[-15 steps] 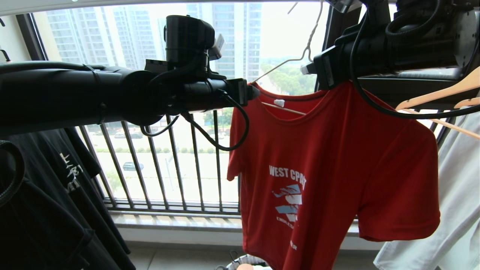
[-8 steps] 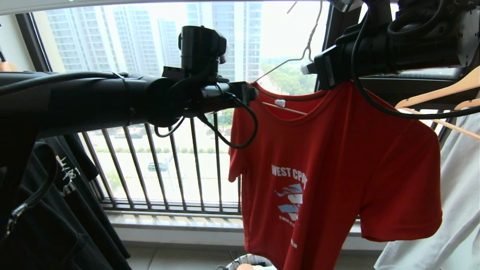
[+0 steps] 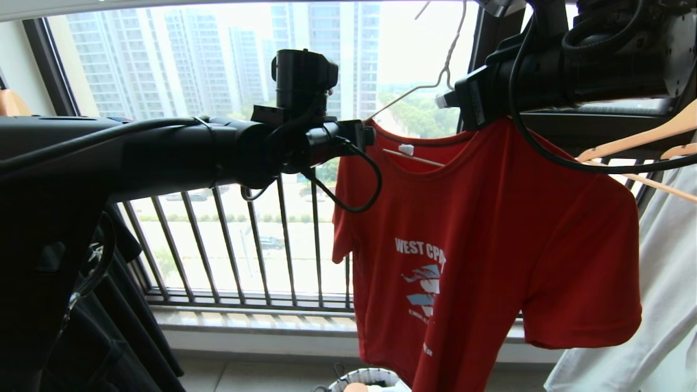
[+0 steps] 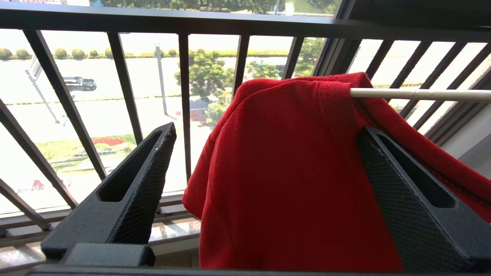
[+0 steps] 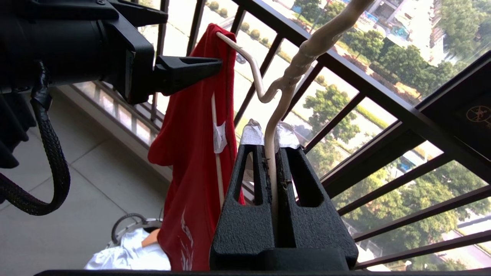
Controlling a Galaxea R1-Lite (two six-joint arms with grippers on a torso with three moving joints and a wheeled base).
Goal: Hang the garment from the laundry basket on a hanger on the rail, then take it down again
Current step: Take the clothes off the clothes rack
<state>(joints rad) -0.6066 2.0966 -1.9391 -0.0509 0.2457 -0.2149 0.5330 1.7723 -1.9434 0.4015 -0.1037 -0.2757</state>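
Red T-shirt [image 3: 490, 245] hangs on a thin pale wire hanger [image 3: 430, 87] in front of a barred window railing [image 3: 245, 245], with one robot gripper at a shoulder and the other on the hanger's wire. The left gripper [image 4: 264, 153] reaches in level from the left, its two black fingers [image 4: 142, 180] spread wide apart on either side of the shirt's left shoulder, where the cloth folds over the hanger's end; one finger looks to touch the fabric, the other stands clear of it. The right gripper [image 5: 274, 153] is up near the collar on the other side, its fingers pressed together on the wire of the hanger just below the twisted neck, with bits of pale tape at their tips.

The shirt is short-sleeved, with a white neck label [image 3: 405, 148] inside the collar and white lettering above a light-blue and white graphic [image 3: 422, 283] on the chest. It hangs slightly askew, the right sleeve spread outward.

Below its hem, the white mesh rim of a round laundry basket [image 3: 370, 375] peeks in at the floor. Dark clothing [image 3: 109, 337] hangs to the left, a white garment [image 3: 664, 294] on a wooden hanger [image 3: 642, 136] to the right.
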